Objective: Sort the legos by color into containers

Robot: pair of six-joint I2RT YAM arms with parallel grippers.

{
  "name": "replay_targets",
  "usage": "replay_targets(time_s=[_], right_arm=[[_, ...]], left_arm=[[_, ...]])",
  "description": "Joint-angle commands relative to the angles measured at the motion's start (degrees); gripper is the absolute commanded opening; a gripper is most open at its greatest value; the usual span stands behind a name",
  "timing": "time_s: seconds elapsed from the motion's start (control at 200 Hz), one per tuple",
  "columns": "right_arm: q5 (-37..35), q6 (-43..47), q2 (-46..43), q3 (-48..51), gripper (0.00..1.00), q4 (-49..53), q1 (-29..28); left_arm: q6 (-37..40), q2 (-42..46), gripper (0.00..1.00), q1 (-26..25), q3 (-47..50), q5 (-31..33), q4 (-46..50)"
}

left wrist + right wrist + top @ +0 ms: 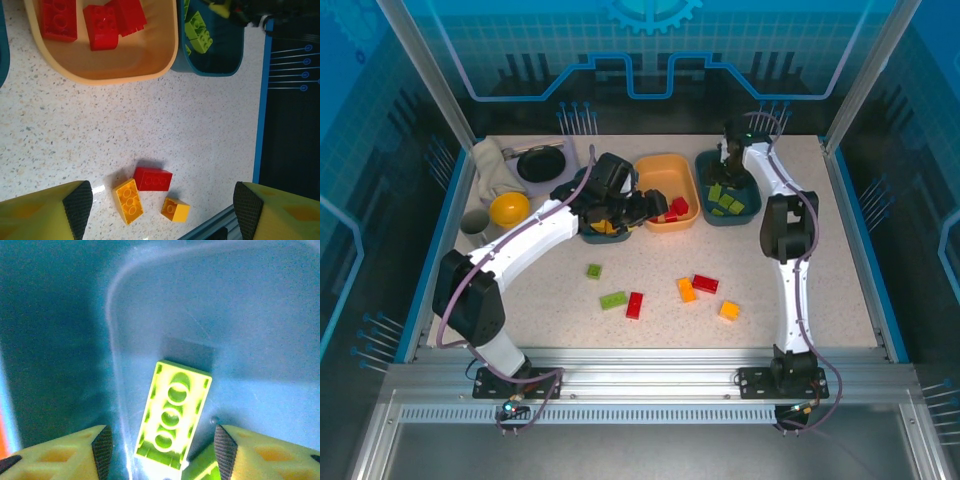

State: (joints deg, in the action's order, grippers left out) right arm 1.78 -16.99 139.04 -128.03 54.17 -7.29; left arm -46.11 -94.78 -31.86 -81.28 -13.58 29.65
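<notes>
1 part-open right hand (162,452) (empty) above green lego (172,412)

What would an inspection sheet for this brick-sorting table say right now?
Surface: speckled table, no spills seen.
Job's things: orange tray holds red bricks; right teal tray holds green bricks; left teal tray, partly hidden beneath the left gripper, holds yellow bricks; six loose bricks lie mid-table.
Clutter: black dish, yellow bowl, grey cup, pale cloth, far-left corner.
Grippers: left gripper open, empty; right gripper open above green bricks.
Cables: purple cables looped near the front edge, clear of bricks.
Surroundings: blue panels, aluminium frame at the near edge.
</notes>
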Motion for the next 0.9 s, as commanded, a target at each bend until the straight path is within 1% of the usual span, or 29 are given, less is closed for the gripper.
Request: replay_targets(time_s=[0.0, 0.07, 0.175, 0.28, 0.4, 0.495, 0.58, 0.64, 0.695, 0.72, 0.785, 0.845, 0.895], right_arm=[[-2.0, -1.0, -11.1, 1.8, 0.57, -0.8, -2.0], [-3.7, -2.2, -16.4, 5.7, 0.57, -2.3, -3.6], [-6.6, -5.1, -25.5, 14.9, 0.57, -4.8, -6.9], [-7.5, -8.7, -35.9, 27.3, 0.57, -7.1, -10.4], [-6.6, -11.8, -48.7, 42.5, 0.59, -8.8, -14.1], [-6.3, -14.1, -58.9, 53.3, 0.65, -7.6, -16.7], [-4.6, -15.5, -69.1, 61.8, 0.71, -6.5, -18.1], [-2.3, -14.6, -76.9, 67.5, 0.76, -7.2, -19.0], [-2.9, -13.7, -84.3, 71.8, 0.84, -6.6, -20.4], [-2.7, -13.2, -87.3, 73.8, 0.86, -6.2, -20.7], [-1.2, -12.5, -93.6, 76.0, 0.93, -4.4, -20.8], [0.1, -12.3, -96.7, 76.3, 0.99, -2.0, -20.8], [1.4, -12.2, -97.8, 76.1, 1.0, 0.0, -20.8]], left_arm=[[1.6, 0.1, 0.78, -1.1, -2.3, -0.6, 4.2], [2.4, -0.8, 0.77, -2.0, -3.0, -1.9, 5.8], [5.5, -3.8, 0.76, -4.5, -5.1, -2.1, 10.7], [7.6, -7.2, 0.75, -7.5, -6.6, -1.7, 15.7], [6.0, -9.8, 0.72, -10.7, -6.1, -0.7, 18.2], [3.9, -11.4, 0.72, -13.3, -5.4, -0.1, 18.0], [2.3, -13.9, 0.73, -16.0, -6.4, 0.5, 18.5], [1.4, -15.8, 0.73, -18.0, -7.5, 0.9, 18.7], [0.2, -17.6, 0.73, -19.8, -8.7, 1.7, 19.1], [-0.4, -18.4, 0.73, -20.5, -9.1, 2.2, 19.4], [-2.3, -20.3, 0.73, -22.1, -10.1, 3.6, 20.1], [-4.1, -21.6, 0.73, -23.0, -10.6, 4.6, 20.3], [-5.0, -22.8, 0.73, -23.6, -11.3, 5.4, 20.4]])
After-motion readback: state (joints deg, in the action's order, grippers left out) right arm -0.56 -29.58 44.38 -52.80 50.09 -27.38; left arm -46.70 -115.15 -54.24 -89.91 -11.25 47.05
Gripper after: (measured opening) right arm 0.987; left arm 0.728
